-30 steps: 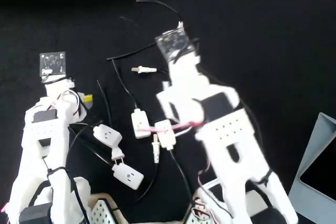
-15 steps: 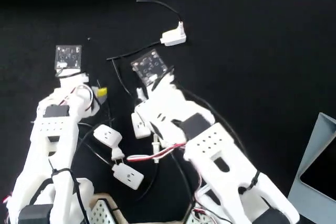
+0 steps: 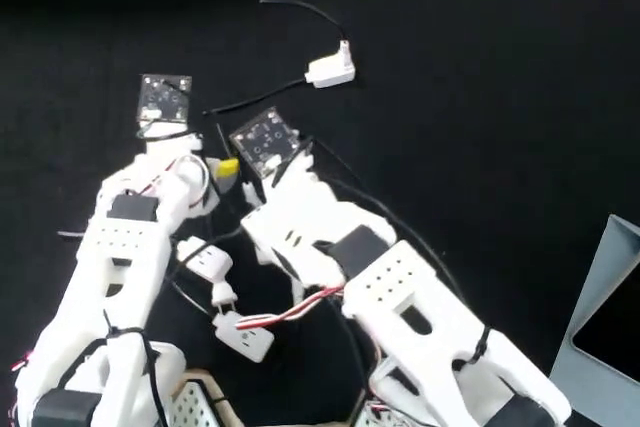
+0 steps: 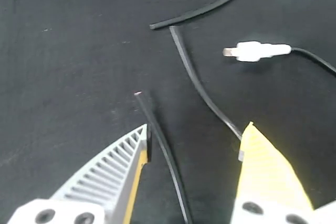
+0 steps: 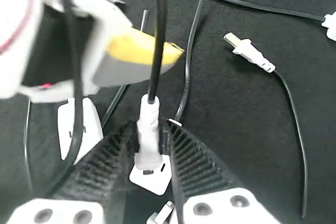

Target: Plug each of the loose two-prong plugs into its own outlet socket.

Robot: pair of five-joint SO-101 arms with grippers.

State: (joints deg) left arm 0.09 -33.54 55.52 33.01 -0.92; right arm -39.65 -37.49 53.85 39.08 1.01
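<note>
Plug (image 5: pixel 147 142) clamped in right pincer (image 5: pixel 151 125), drawn back to socket (image 5: pixel 153 178), left pincer (image 4: pixel 197 126) spread, advanced over cord (image 4: pixel 164 148).

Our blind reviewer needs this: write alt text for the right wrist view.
The right gripper's dark fingers clamp a white plug above a white outlet socket on the black table. A loose two-prong plug lies farther off, and the left arm's yellow-padded finger hangs beside the plug's cord.
</note>
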